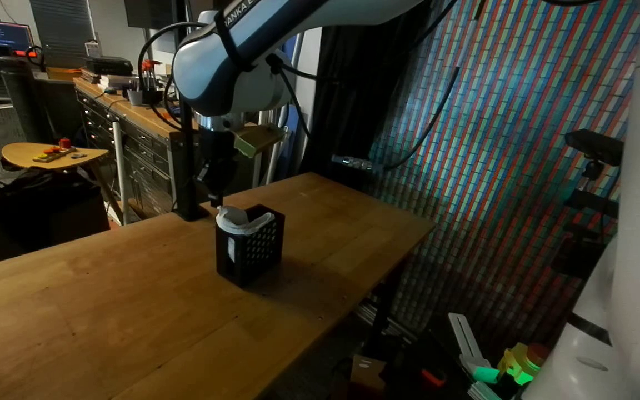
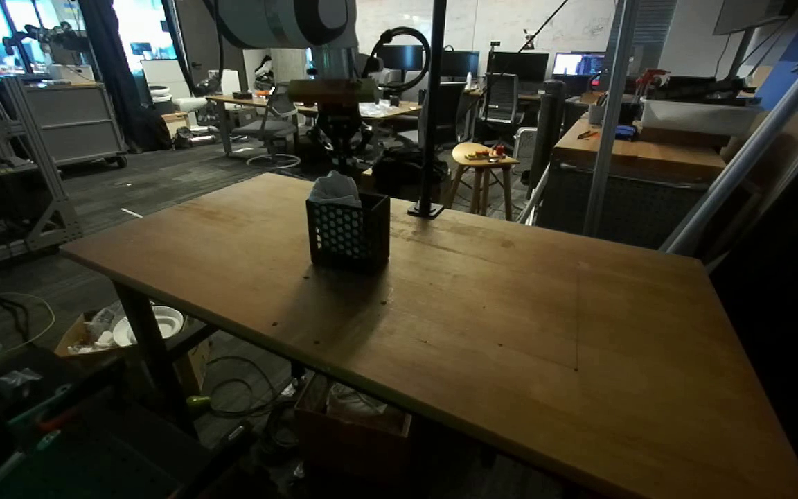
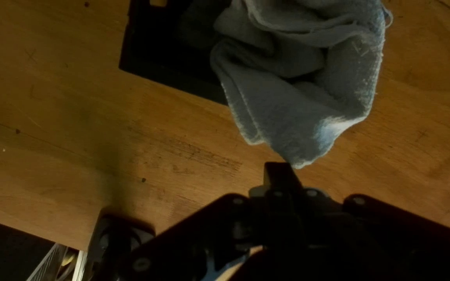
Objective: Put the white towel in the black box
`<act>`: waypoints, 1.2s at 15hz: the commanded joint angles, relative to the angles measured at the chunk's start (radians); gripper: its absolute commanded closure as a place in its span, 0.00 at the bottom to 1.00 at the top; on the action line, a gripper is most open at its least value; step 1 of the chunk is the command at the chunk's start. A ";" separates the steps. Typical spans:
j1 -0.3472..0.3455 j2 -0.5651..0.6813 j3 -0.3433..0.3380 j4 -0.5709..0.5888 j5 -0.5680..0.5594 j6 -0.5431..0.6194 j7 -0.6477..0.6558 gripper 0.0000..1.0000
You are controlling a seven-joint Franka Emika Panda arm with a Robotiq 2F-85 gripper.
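The white towel (image 3: 303,89), greyish and crumpled, bunches inside the black box (image 3: 162,66) and rises above its rim. In the wrist view a corner of the cloth tapers out past the rim to the tips of my gripper (image 3: 281,168). The jaws are together, seemingly on that corner; the exact pinch is hidden behind the fingers. In both exterior views the box (image 1: 250,250) (image 2: 350,232) stands upright on the table, showing a perforated side, with the towel (image 1: 236,219) (image 2: 334,188) mounded at its top. My gripper (image 1: 216,204) points down at the rim's edge.
The box stands on a wooden table (image 2: 510,312). A black post with a foot plate (image 2: 425,210) is fixed at the table edge close to the gripper and box. A small stool (image 1: 53,155) and a long workbench (image 1: 131,111) are beyond the table.
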 commanded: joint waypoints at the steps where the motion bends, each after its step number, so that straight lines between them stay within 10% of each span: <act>1: 0.003 -0.028 -0.002 -0.030 0.004 0.005 0.022 0.97; 18: -0.001 -0.080 -0.023 -0.102 -0.008 0.013 0.077 0.97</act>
